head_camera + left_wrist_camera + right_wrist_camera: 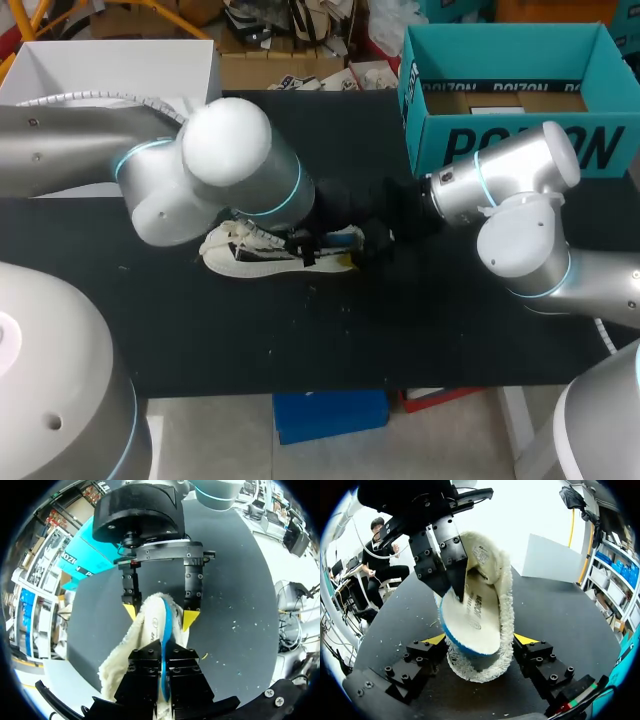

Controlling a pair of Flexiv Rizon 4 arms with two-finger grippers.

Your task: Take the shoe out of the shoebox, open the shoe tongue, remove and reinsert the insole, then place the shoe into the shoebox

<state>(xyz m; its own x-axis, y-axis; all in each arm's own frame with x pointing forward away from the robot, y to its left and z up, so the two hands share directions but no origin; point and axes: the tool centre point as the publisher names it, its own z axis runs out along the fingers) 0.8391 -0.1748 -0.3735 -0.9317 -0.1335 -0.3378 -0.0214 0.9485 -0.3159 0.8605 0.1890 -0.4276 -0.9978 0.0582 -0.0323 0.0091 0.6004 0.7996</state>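
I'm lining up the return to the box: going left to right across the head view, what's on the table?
White box → shoe → teal shoebox. Left out: the left arm, right arm and insole, which overlap these.

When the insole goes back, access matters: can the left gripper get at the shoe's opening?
Likely yes: left gripper holds the insole at the opening; right gripper clamps the shoe at its sides, leaving that free.
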